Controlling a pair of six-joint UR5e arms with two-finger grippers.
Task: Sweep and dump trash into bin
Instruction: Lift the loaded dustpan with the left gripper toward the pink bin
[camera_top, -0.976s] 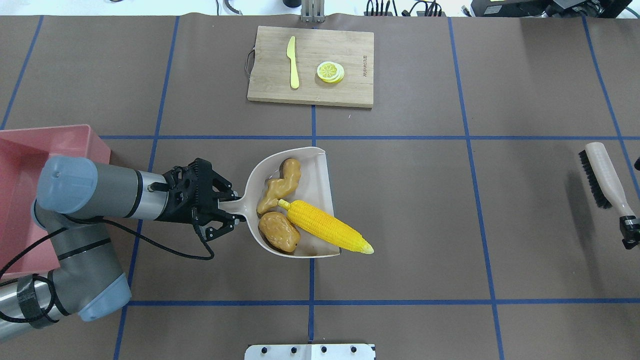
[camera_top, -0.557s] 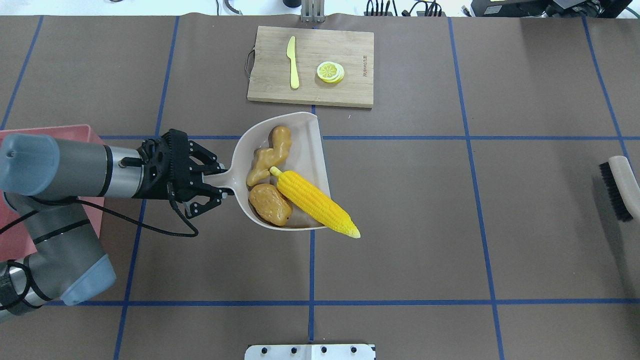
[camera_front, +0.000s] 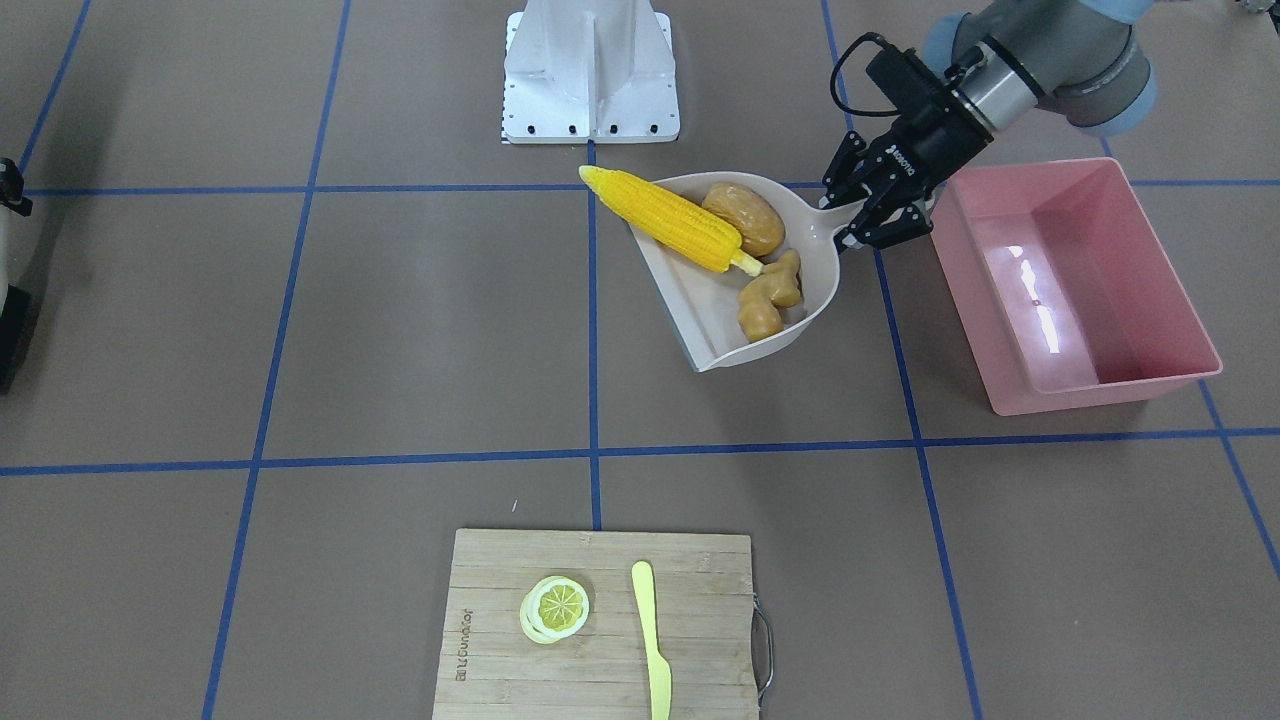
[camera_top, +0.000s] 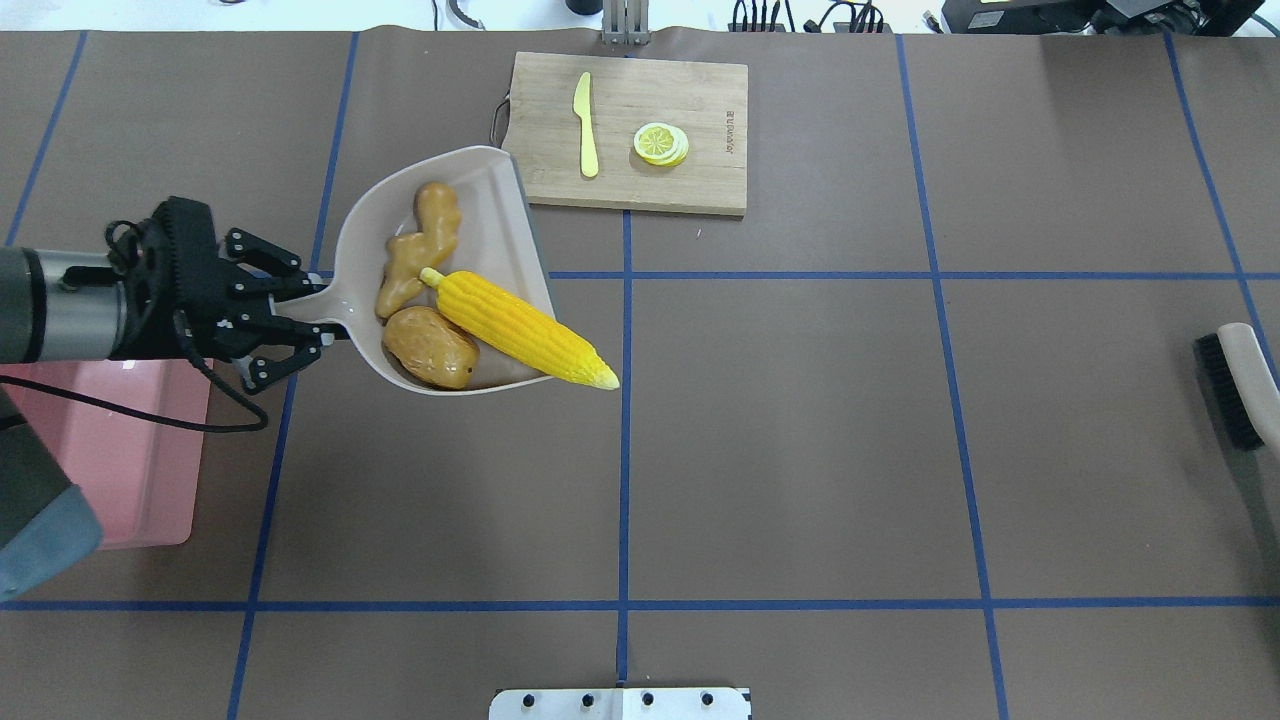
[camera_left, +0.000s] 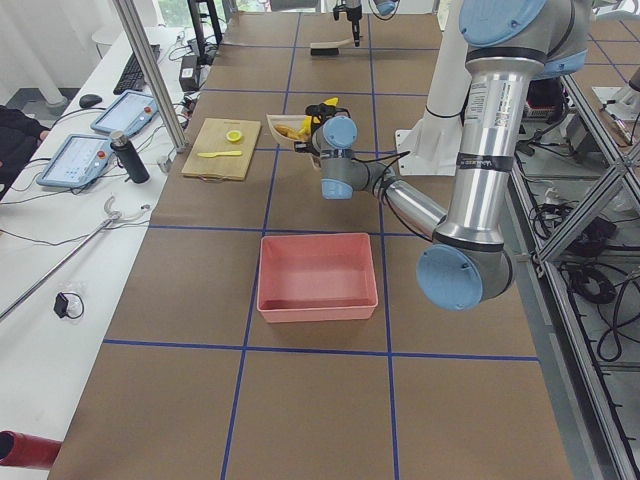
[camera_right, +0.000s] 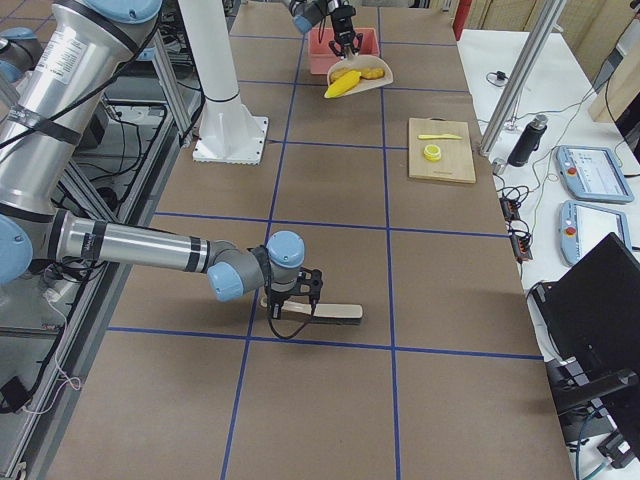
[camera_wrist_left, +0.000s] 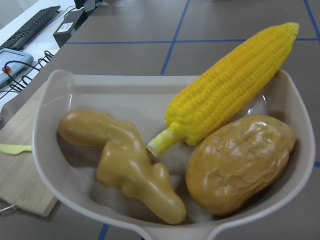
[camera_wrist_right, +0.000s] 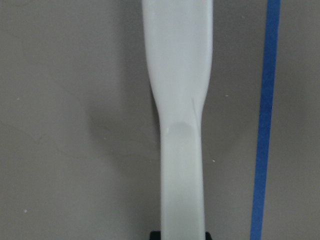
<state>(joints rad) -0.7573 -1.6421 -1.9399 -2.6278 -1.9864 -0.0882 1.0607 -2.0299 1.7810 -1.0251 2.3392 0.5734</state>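
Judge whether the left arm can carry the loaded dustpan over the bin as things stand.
Probably yes. The left arm holds the lifted dustpan by its handle, and the open bin sits just beside it with nothing between. The corn overhangs the lip and might slip.

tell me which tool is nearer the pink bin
Left. The left tool holds the dustpan just beside the bin; the right tool grips the brush far off at the opposite end.

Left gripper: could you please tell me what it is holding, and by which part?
The left gripper holds the beige dustpan by its handle.
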